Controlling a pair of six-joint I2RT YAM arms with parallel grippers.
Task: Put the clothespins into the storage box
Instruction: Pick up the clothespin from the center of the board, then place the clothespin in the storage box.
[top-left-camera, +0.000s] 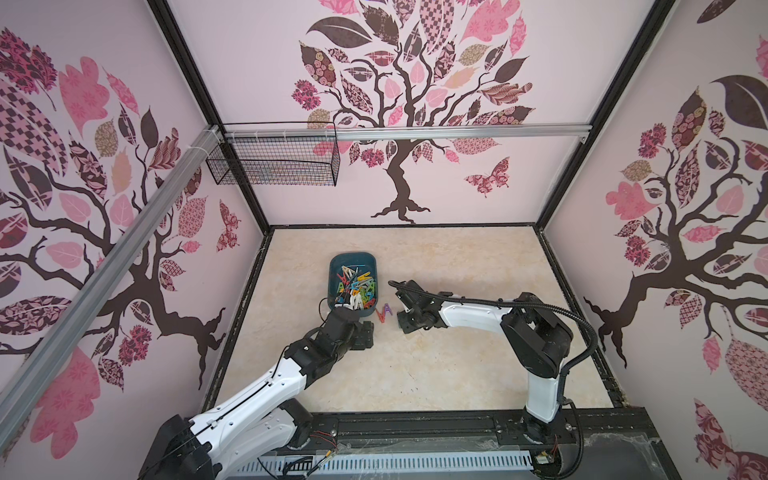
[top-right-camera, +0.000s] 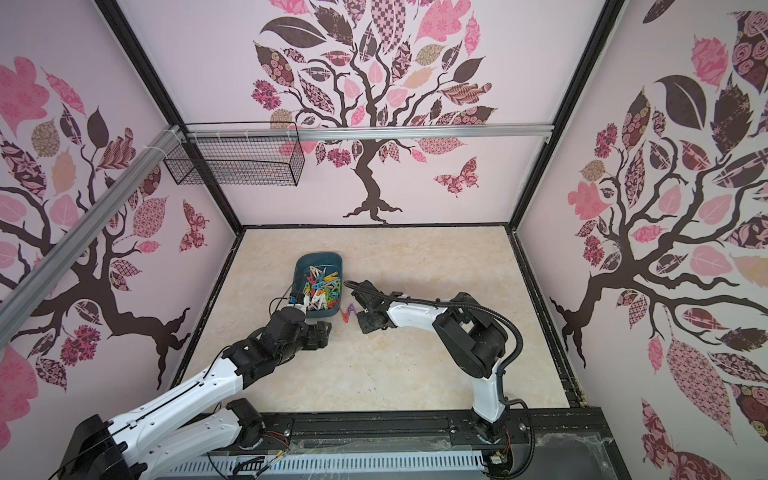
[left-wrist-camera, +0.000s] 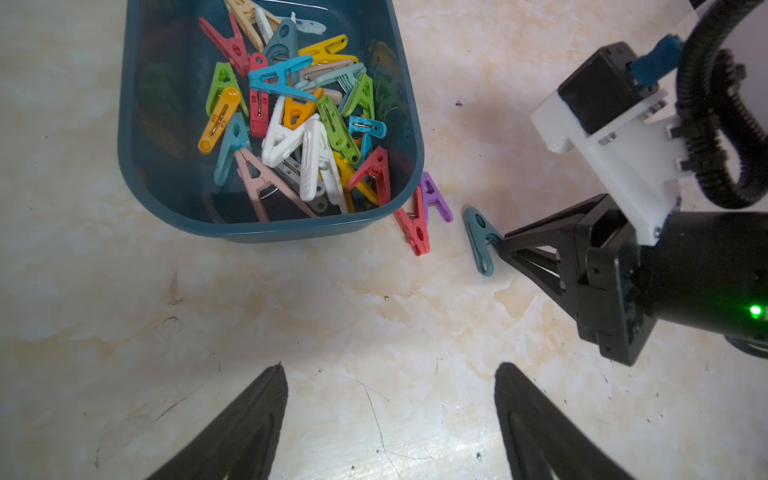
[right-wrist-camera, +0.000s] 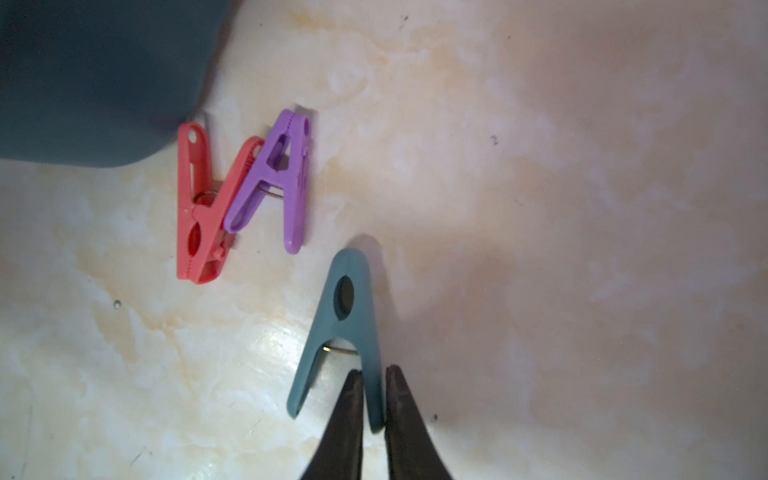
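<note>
The dark teal storage box (left-wrist-camera: 124, 124) holds a heap of mixed-colour clothespins (left-wrist-camera: 291, 124), and both top views show it left of centre (top-left-camera: 332, 266) (top-right-camera: 297, 270). Beside its near right corner lie a red clothespin (right-wrist-camera: 199, 208) and a purple clothespin (right-wrist-camera: 286, 174), overlapping on the table. A little to their right is a teal clothespin (right-wrist-camera: 349, 316), and my right gripper (right-wrist-camera: 374, 372) is shut on one of its legs, low at the table. My left gripper (left-wrist-camera: 390, 370) is open and empty over bare table, just in front of the box.
A black wire mesh basket (top-left-camera: 274, 160) hangs from the aluminium rail at the back left, well above the table. Patterned walls enclose the marble-look table (top-left-camera: 457, 270) on three sides. The arm bases sit along the dark front rail (top-left-camera: 415, 428).
</note>
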